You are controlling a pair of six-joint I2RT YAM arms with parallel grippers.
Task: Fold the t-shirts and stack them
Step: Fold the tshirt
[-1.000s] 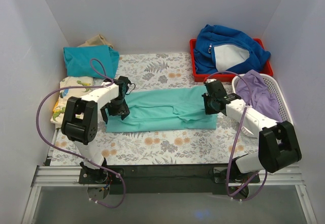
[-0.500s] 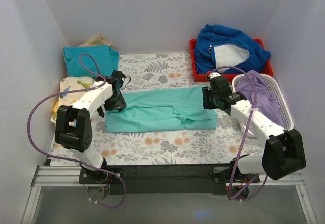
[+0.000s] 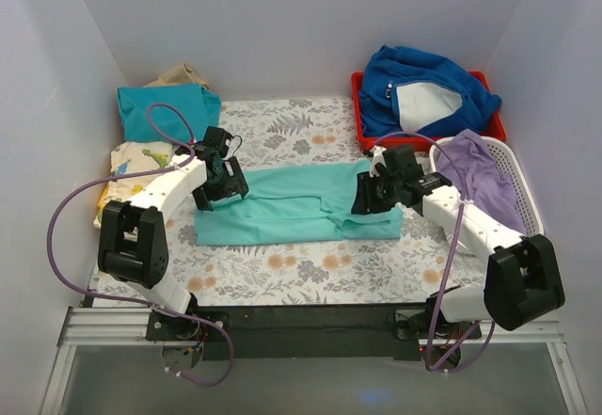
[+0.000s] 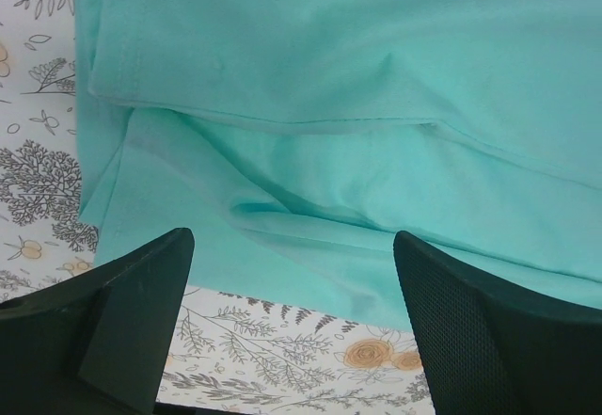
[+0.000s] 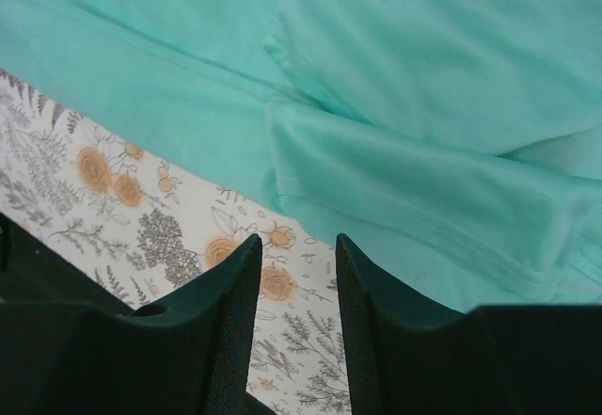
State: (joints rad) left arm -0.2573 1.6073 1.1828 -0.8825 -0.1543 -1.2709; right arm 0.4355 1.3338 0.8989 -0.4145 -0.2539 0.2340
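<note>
a: where is the mint t-shirt (image 3: 301,210) lying right now?

b: it is lying flat in the middle of the floral tablecloth (image 3: 301,119), folded into a long band running left to right; some creases and a doubled layer are showing near its right end.

a: and what is the left gripper (image 3: 218,189) doing?

b: it is hovering over the far left corner of that shirt; in the wrist view its fingers (image 4: 132,302) are standing wide apart, released, with nothing between them but the hem and a strip of tablecloth below.

a: is the right gripper (image 3: 369,195) grasping anything?

b: no; it is hanging over the right end of the shirt, its fingers (image 5: 216,321) parted only narrowly and gripping nothing; the shirt's edge and the flower print are showing through the gap; whether the tips are touching the cloth, i cannot tell.

a: where are the other shirts sitting?

b: the darker teal t-shirt (image 3: 141,119) is sitting folded at the far left, and the cream dinosaur-print t-shirt (image 3: 132,158) is lying just in front of it, along the left edge, well apart from the mint one.

a: anything else on the table?

b: a blue fleece jacket (image 3: 423,81) is spilling out of a red tray (image 3: 359,119) at the far right; a lavender garment (image 3: 475,175) is lying in a white basket (image 3: 529,194) beside it.
</note>
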